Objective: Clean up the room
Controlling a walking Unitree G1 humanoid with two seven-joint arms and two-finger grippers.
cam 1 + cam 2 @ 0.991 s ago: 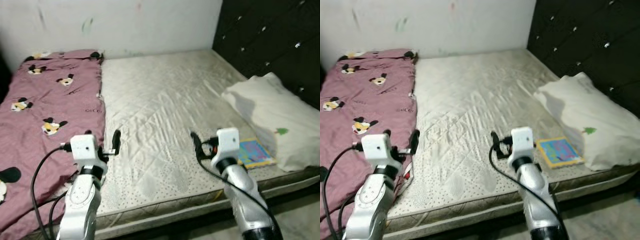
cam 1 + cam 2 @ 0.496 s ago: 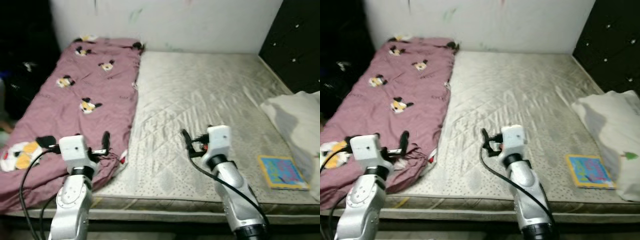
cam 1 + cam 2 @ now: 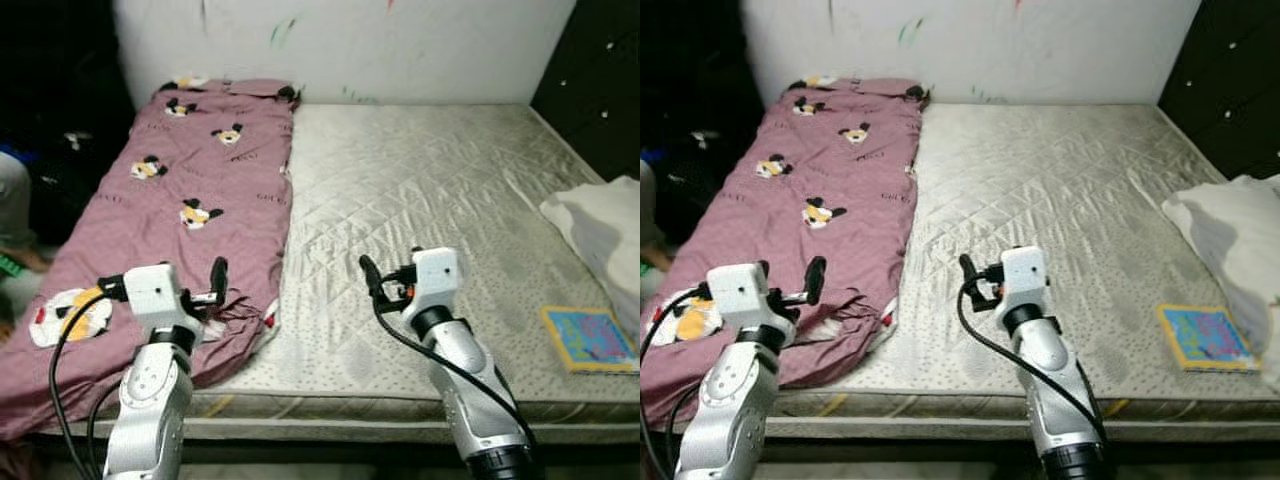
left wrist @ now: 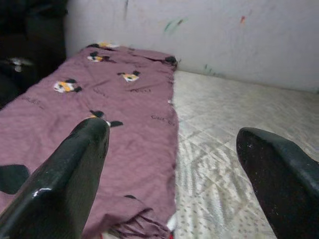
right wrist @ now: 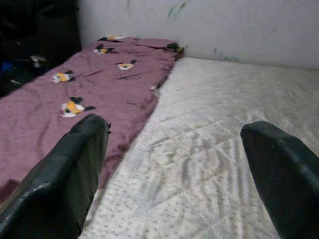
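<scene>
A mauve blanket (image 3: pixel 190 190) printed with cartoon mice covers the left strip of the bed, its frayed near edge bunched at the mattress front. The bare quilted beige mattress (image 3: pixel 430 180) takes up the middle. My left gripper (image 3: pixel 218 276) hovers open above the blanket's near corner, empty. My right gripper (image 3: pixel 367 274) hovers open over the mattress front, also empty. Both wrist views look along the bed at the blanket (image 4: pixel 124 104) and the mattress (image 5: pixel 224 124) between widely spread fingers (image 4: pixel 75 164). A colourful book (image 3: pixel 590 340) lies flat at the front right, beside a white pillow (image 3: pixel 605 225).
A white wall (image 3: pixel 400 40) with paint marks runs behind the bed. A dark tufted headboard (image 3: pixel 600 60) stands at the right. Left of the bed is a dark area with what looks like a person's leg (image 3: pixel 12 205) at the edge.
The camera has swung left, so the blanket now sits more centrally and the pillow and book have slid to the right edge. Both grippers keep the same open pose.
</scene>
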